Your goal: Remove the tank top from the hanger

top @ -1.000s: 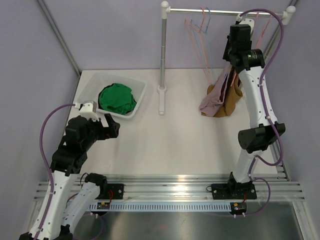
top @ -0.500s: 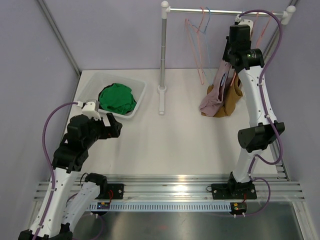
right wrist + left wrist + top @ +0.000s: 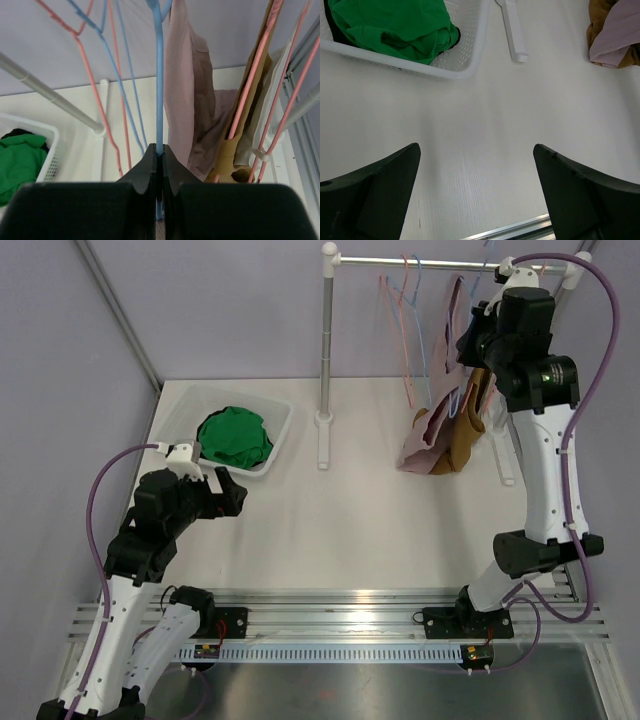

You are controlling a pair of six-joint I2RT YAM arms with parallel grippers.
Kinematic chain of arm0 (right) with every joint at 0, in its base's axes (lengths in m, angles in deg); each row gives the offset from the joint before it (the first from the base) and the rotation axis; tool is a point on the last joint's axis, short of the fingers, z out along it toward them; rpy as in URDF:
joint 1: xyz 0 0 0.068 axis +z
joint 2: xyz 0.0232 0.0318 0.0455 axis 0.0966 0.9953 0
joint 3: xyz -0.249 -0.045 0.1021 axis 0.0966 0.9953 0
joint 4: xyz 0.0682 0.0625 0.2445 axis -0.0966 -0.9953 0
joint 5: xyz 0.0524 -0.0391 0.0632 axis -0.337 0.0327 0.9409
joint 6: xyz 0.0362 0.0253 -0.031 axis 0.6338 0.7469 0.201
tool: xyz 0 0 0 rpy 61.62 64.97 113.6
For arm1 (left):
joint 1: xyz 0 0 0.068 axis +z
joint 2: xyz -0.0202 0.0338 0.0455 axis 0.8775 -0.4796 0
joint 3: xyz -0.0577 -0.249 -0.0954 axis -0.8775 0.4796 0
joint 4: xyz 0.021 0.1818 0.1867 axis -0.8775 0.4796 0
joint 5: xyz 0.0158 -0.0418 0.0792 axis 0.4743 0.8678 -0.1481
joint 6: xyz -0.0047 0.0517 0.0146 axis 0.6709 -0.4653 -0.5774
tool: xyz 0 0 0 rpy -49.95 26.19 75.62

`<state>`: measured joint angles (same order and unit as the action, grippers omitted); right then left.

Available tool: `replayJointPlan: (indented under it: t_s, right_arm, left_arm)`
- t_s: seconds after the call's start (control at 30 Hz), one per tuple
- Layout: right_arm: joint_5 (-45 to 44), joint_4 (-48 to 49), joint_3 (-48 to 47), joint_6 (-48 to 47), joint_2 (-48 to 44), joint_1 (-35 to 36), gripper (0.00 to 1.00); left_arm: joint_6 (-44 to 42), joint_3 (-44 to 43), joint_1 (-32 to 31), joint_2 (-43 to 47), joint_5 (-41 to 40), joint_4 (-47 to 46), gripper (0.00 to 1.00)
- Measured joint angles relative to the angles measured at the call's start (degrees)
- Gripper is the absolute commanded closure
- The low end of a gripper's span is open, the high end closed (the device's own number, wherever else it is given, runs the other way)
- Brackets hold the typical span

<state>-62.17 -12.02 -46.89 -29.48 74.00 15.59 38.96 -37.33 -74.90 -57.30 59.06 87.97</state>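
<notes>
A pale pink tank top (image 3: 182,85) hangs on a blue wire hanger (image 3: 159,100); its lower part is bunched on the table (image 3: 422,448). My right gripper (image 3: 160,150) is shut on the blue hanger's straight wire, up near the rail (image 3: 450,264). In the top view the right gripper (image 3: 478,328) is just right of the tank top's strap. A mustard garment (image 3: 227,155) hangs beside it on a pink hanger (image 3: 250,85). My left gripper (image 3: 477,165) is open and empty over bare table, near the basket (image 3: 225,495).
A white basket (image 3: 175,415) with a green cloth (image 3: 236,436) stands at the back left. The rack's post (image 3: 325,350) and foot (image 3: 512,30) stand mid-table. Empty pink and blue hangers (image 3: 405,320) hang on the rail left of the tank top.
My right arm has swung up and to the right with the hanger, lifting the tank top's upper part toward the rail. The left arm has barely shifted.
</notes>
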Motion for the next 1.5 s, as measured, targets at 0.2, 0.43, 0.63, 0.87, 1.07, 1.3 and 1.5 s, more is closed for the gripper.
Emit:
replayJointPlan:
  t_s: [0.2, 0.43, 0.63, 0.87, 1.07, 1.3, 1.5]
  right_arm:
    - [5.6, -0.1, 8.3, 1.0, -9.7, 0.0, 1.0]
    - [12.9, -0.3, 30.9, 2.2, -24.3, 0.0, 1.0]
    - [19.7, -3.8, 42.4, 1.9, -35.9, 0.3, 1.0]
    - [29.5, -7.6, 50.1, -0.3, -45.9, 1.4, 1.0]
    - [36.9, -6.2, 58.0, -0.1, -45.4, 6.1, 1.0]
    - [44.8, 1.9, 64.3, 3.3, -45.1, 14.8, 1.0]
    - [48.8, 9.0, 64.5, 5.6, -44.2, 19.0, 1.0]
  left_arm:
    - [-0.7, 0.1, 0.0, 0.8, 5.4, -1.4, 0.01]
    - [-0.2, 0.6, 0.0, 3.2, 10.7, -4.0, 0.01]
    - [4.4, 0.5, -4.4, 1.5, 14.8, -8.7, 0.01]
    - [8.6, -4.5, -21.4, -5.0, 6.3, -15.1, 0.01]
    - [10.7, -6.1, -33.8, -13.7, -7.1, -20.4, 0.01]
    - [9.8, -7.6, -40.0, -21.8, -16.3, -22.1, 0.03]
    - [7.7, -10.8, -41.9, -26.9, -25.0, -21.1, 0.19]
